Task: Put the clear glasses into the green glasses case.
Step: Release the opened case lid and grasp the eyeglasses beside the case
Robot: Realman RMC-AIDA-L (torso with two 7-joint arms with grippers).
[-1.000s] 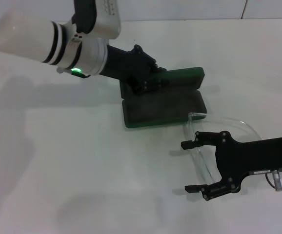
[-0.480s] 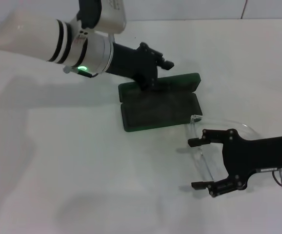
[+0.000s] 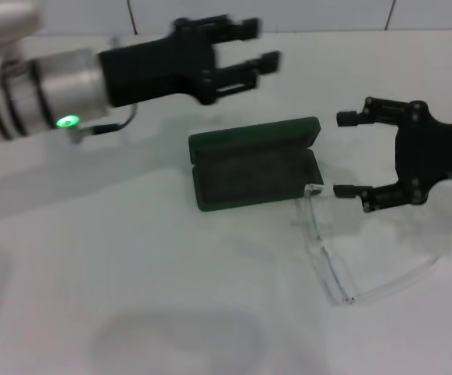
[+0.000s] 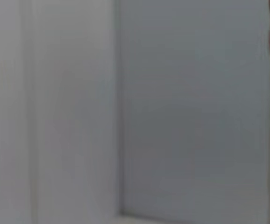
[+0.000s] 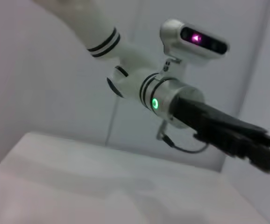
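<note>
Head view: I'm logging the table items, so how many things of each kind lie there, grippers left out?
Green glasses case, open: 1
Clear glasses, beside the case: 1
Total: 2

The left arm's black two-finger gripper (image 3: 249,47) is raised, reaching across toward the right side, fingers parted and empty. The right arm's black two-finger gripper (image 3: 343,154) hangs opposite, lifted, jaws spread wide and holding nothing.

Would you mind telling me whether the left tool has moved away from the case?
Yes. The left tool has lifted off the green glasses case and now hovers beyond its lid.
</note>
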